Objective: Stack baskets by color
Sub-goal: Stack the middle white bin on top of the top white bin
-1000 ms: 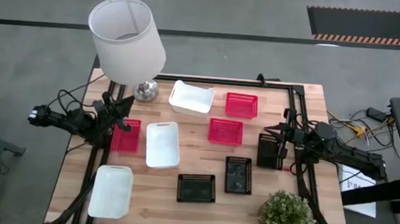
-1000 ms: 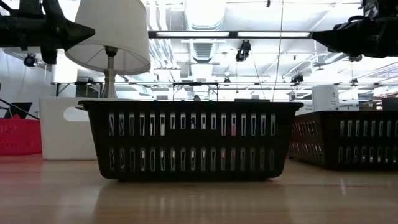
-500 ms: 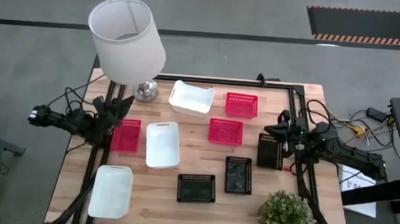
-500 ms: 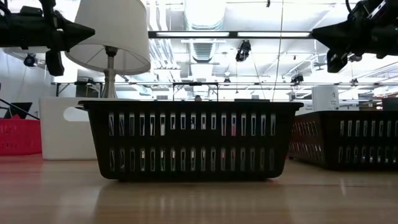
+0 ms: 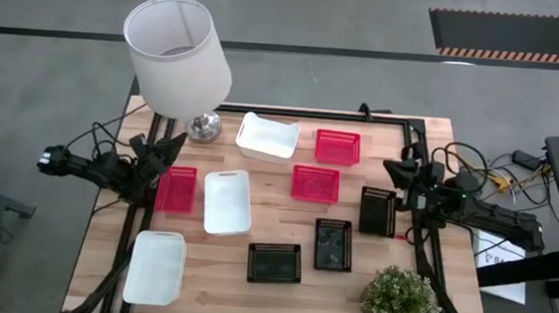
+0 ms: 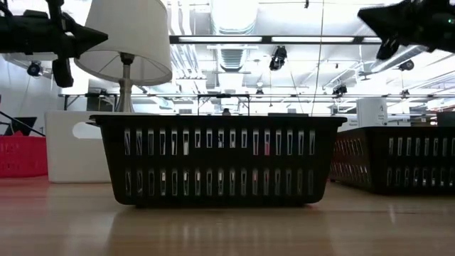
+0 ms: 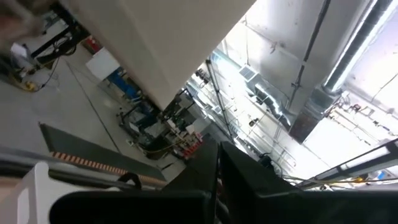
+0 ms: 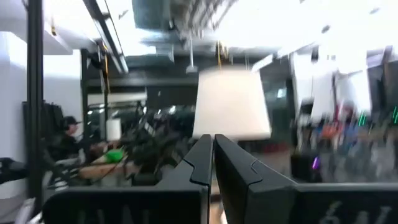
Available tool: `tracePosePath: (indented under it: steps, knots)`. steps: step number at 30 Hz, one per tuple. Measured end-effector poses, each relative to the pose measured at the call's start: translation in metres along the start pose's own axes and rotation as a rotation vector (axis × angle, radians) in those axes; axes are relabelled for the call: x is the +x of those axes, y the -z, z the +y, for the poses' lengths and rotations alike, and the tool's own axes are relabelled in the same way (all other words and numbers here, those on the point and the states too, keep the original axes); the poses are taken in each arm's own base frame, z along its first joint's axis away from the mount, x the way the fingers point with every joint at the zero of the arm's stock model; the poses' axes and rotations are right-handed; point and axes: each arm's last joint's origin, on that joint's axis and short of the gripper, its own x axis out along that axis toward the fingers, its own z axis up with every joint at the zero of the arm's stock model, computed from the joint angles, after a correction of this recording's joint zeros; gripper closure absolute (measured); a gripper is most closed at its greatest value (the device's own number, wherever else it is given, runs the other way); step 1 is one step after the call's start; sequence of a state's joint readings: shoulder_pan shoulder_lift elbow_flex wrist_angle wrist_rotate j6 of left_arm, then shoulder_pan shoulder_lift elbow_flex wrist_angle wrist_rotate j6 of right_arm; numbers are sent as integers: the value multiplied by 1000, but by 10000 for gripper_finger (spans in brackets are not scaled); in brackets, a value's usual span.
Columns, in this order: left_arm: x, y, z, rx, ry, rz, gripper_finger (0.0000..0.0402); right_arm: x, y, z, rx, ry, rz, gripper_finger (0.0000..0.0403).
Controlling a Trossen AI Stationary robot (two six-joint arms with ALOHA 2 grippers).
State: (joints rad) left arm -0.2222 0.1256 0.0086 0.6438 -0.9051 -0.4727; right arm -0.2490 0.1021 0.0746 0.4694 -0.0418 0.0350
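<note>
Black, red, white baskets (image 5: 274, 263) lying unstacked, scattered across table (image 5: 349, 287). Right tool (image 5: 392, 169) hanging shut, empty, above right edge; left tool (image 5: 173, 146) likewise at left edge. Advice: opening jaws before descending onto nearest basket rim.

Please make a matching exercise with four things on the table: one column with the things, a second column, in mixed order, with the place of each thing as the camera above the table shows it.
Things:
1. lamp
2. potted plant
3. left hand
4. right hand

Places:
A. above the table's right edge, shut, near a black basket
B. near right corner of the table
C. far left corner
D. at the left edge, shut, over a red basket

Pairs: 1-C, 2-B, 3-D, 4-A
</note>
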Motion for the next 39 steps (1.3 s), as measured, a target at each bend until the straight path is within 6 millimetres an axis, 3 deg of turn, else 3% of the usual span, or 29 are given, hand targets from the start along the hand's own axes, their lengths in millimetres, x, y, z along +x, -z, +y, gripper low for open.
tracePosePath:
  steps: [7,11,22,28,39]
  knots:
    - [6,14,-1,56,-35,72,400,9,-12,0,-182,9,-160,394]
    - [15,12,-16,71,-23,96,400,15,-17,0,-269,24,-182,394]
    - [46,9,-71,92,135,231,400,20,-20,-1,-288,37,-167,394]
    - [68,28,-93,153,59,371,400,22,-27,-1,-296,40,-188,394]
    - [101,72,-127,340,-126,817,400,22,-29,0,-332,44,-194,394]
